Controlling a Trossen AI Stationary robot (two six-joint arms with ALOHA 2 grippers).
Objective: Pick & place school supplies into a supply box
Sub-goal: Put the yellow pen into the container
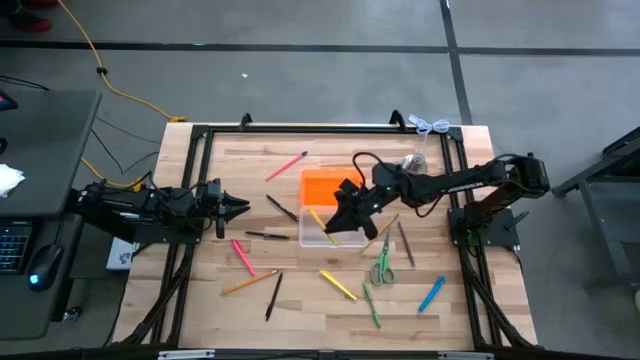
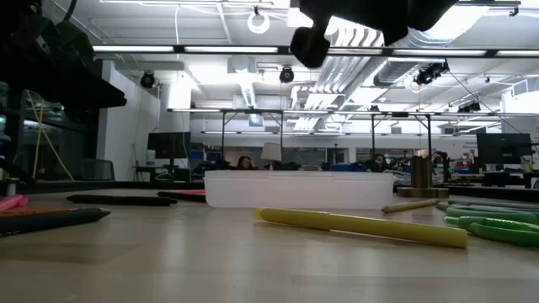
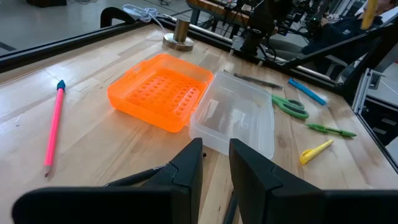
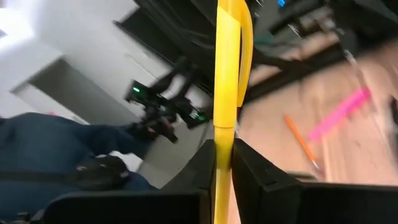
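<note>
Altogether, one supply box (image 1: 322, 222) sits mid-table, its clear tray empty in the left wrist view and its orange lid (image 1: 323, 186) folded flat beside it. Around it lie two pink pencils (image 1: 286, 166), one yellow marker (image 1: 338, 285), one orange pencil (image 1: 249, 283), one blue pen (image 1: 431, 294), one pair of green-handled scissors (image 1: 381, 264), one green pen (image 1: 371, 305) and several dark pens (image 1: 273, 296), all on the bare wood. A silver bell (image 1: 413, 162) stands near the table's far edge.

The right gripper (image 1: 343, 218) hangs above the clear tray, its jaws clamped on a yellow marker (image 4: 226, 93) that runs straight out between the fingers. The left gripper (image 1: 240, 207) waits low at the table's left side, jaws slightly parted with nothing between them.
</note>
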